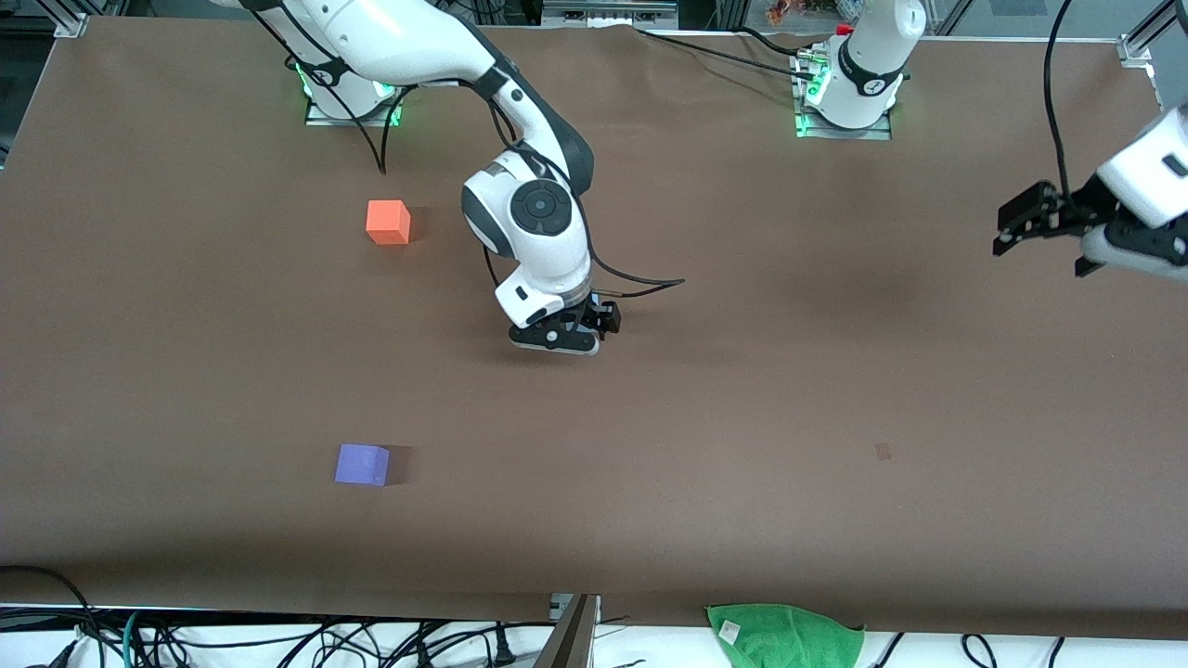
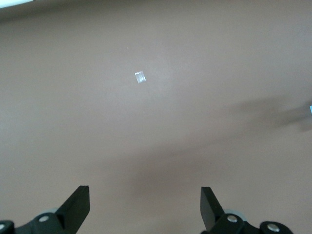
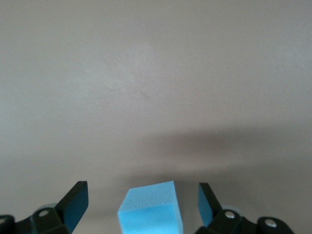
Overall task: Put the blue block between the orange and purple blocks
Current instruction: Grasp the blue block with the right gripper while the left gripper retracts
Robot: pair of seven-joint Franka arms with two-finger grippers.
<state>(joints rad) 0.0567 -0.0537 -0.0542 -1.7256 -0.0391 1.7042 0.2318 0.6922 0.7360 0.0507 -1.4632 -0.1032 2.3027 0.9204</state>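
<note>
In the right wrist view the sky-blue block (image 3: 151, 209) sits on the brown table between the open fingers of my right gripper (image 3: 142, 190), with a gap on each side. In the front view my right gripper (image 1: 555, 340) is low over the table's middle and hides the blue block. The orange block (image 1: 388, 223) stands toward the right arm's end, farther from the front camera. The purple block (image 1: 362, 464) lies nearer to that camera. My left gripper (image 1: 1019, 225) is moving, raised, at the left arm's end, open (image 2: 145, 192) and empty.
A green cloth (image 1: 785, 633) lies at the table's front edge, among loose cables. A black cable (image 1: 640, 282) trails from the right wrist. A small pale mark (image 1: 883, 452) shows on the brown table cover (image 1: 742, 390).
</note>
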